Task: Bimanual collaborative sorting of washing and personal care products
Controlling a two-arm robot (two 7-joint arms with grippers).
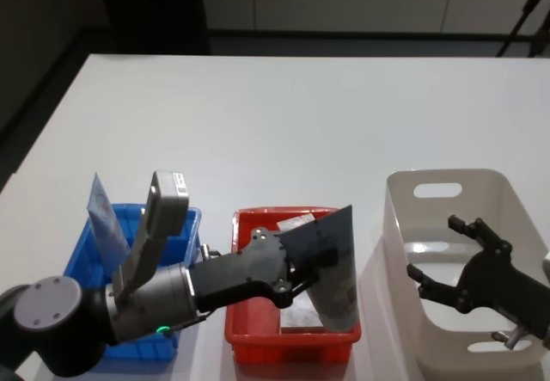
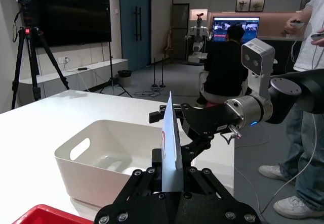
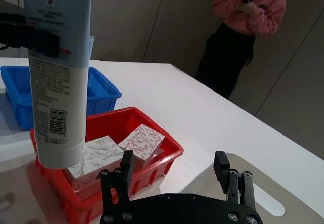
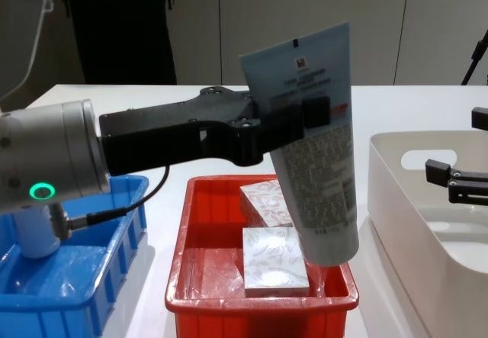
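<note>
My left gripper (image 1: 320, 259) is shut on a pale blue squeeze tube (image 1: 340, 288), gripping it near the crimped end. The tube (image 4: 319, 170) hangs cap-down over the right side of the red crate (image 4: 187, 277), its cap just above the boxes. Inside the crate lie a white box with a red leaf pattern (image 3: 143, 140) and one with a grey-green pattern (image 3: 100, 150). In the left wrist view the tube (image 2: 171, 143) shows edge-on between the fingers. My right gripper (image 1: 432, 246) stands open over the white tub (image 1: 443, 177), holding nothing.
A blue crate (image 1: 187, 219) sits left of the red one, with a pale upright item (image 1: 106, 218) inside. The white handled tub (image 4: 396, 201) is to the right of the red crate. The far half of the white table (image 1: 284, 114) is bare.
</note>
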